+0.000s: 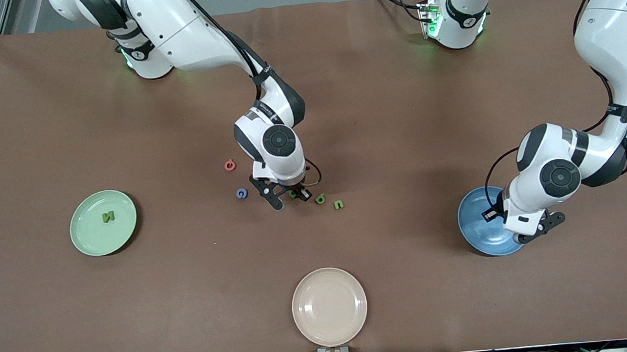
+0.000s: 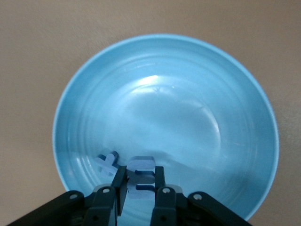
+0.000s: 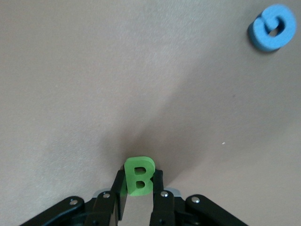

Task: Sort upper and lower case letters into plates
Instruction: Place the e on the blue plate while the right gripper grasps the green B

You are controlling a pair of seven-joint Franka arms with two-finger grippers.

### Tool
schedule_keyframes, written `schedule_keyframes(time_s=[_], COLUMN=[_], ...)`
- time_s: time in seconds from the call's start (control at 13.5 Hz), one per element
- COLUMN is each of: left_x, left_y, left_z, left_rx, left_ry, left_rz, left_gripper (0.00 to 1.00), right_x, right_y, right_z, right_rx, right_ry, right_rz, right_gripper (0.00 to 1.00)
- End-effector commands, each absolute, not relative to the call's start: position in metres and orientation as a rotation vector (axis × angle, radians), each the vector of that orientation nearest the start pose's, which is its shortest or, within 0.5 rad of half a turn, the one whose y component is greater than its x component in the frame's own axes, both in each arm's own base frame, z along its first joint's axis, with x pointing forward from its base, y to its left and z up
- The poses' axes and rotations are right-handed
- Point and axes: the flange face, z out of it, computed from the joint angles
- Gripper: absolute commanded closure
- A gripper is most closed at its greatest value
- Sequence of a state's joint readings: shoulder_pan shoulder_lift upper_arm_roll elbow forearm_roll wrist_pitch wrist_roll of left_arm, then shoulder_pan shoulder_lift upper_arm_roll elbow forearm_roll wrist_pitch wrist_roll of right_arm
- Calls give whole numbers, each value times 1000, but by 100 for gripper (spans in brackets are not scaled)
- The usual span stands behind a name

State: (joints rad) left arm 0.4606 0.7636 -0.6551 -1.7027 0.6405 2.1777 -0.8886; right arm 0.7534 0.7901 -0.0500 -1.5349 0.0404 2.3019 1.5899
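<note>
Right tool [image 3: 139,188] clamping green B [image 3: 139,176] on brown table [image 1: 188,300] — left tool [image 2: 140,186] clenched on blue letter over blue plate [image 2: 244,94]

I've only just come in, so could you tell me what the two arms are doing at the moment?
They are sorting toy letters into plates. The right gripper is down at the table's middle, shut on a green letter B, with a blue letter G, a red letter and two more green ones close by. The left gripper is over the blue plate, shut on a blue letter; another blue letter lies in that plate. The light green plate holds a green N; the beige plate holds none.
</note>
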Motion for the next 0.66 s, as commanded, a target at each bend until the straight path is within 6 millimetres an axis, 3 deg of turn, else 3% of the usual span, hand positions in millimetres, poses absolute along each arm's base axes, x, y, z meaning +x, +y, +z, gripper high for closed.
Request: schedule_keyframes(time_s=[0.0, 0.07, 0.15, 0.22, 0.3, 0.44, 0.59], left_x=[655, 655, 656, 658, 657, 656, 654], left_y=[-65, -66, -67, -70, -74, -93, -115], left_z=[201, 200, 202, 202, 203, 205, 210], left_rx=[-2992, -2992, -2995, -2996, -3000, -3003, -3009], left_ry=[-597, -597, -593, -591, -572, -559, -518], left_rz=[60, 63, 58, 53, 49, 44, 31], left_gripper=[99, 95, 70, 25, 0, 0, 0], right_x=[541, 551, 561, 566, 568, 571, 572], right_y=[444, 421, 397, 373, 346, 281, 208], right_z=[227, 248, 270, 288, 309, 330, 335], right_rx=[-3009, -3074, -3107, -3135, -3150, -3173, -3178], right_ry=[1202, 1122, 1051, 979, 873, 673, 482], right_rz=[67, 116, 158, 192, 207, 251, 302], right_gripper=[96, 96, 96, 96, 96, 96, 96])
